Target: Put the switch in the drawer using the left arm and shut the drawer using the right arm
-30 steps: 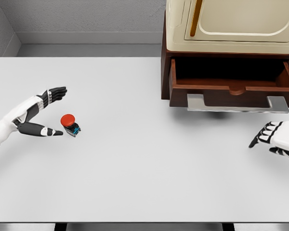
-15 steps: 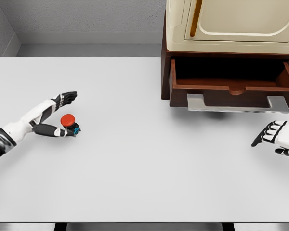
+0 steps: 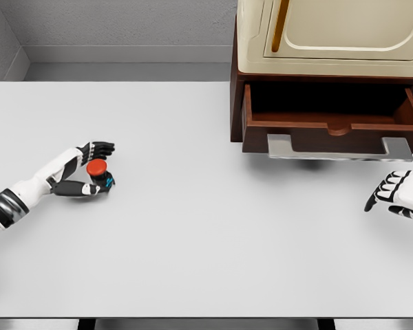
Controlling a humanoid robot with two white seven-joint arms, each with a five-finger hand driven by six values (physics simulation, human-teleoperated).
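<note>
1. The switch (image 3: 100, 174) sits on the table (image 3: 206, 234) at the far left — between the left hand's (image 3: 82, 170) digits.
2. The open drawer (image 3: 334, 120) lies far right, at the back.
3. The right hand (image 3: 398, 198) rests in front of it.

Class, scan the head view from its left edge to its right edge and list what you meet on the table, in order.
left hand → red-topped switch between its fingers and thumb → open drawer with its metal handle → right hand at the right edge.
</note>
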